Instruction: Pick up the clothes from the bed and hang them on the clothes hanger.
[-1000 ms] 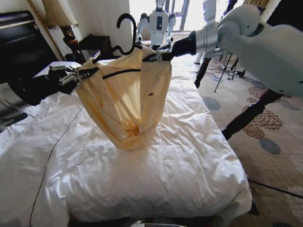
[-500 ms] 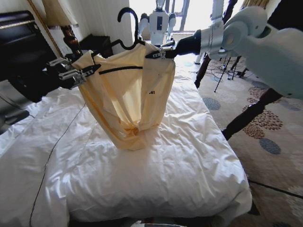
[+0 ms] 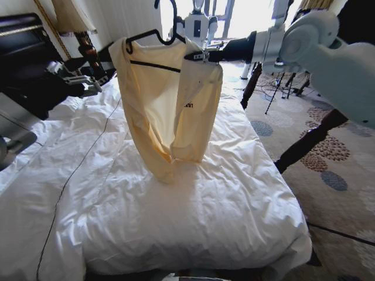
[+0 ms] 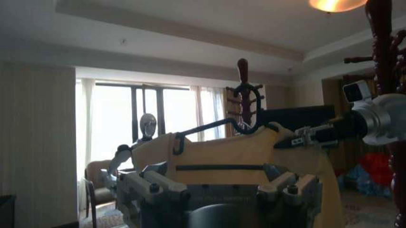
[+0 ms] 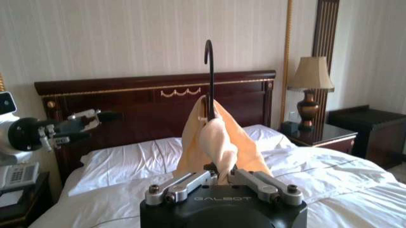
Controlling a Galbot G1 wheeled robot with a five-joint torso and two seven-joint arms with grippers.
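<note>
The pale yellow clothes point(image 3: 170, 105) hang draped over the thin black clothes hanger point(image 3: 154, 65), with the lower end just touching the white duvet of the bed point(image 3: 205, 222). My right gripper point(image 3: 199, 57) is shut on the garment's shoulder at the hanger's end and holds both up. In the right wrist view the cloth point(image 5: 212, 137) is pinched in the gripper point(image 5: 220, 176), and the hook point(image 5: 208, 80) stands upright. My left gripper point(image 3: 79, 81) is open, off to the left and apart from the garment. It also appears in the right wrist view point(image 5: 95, 115).
A dark headboard point(image 3: 23, 58), a lamp point(image 3: 70, 17) and a nightstand point(image 3: 120, 55) stand at the back left. A dark bed post point(image 3: 304, 143) and patterned carpet lie to the right. Another robot point(image 3: 196, 26) and tripods point(image 3: 281, 88) stand by the window.
My left gripper let go of the garment's left shoulder and drew back to the left. The right gripper lifted the hanger, and the garment now hangs straighter.
</note>
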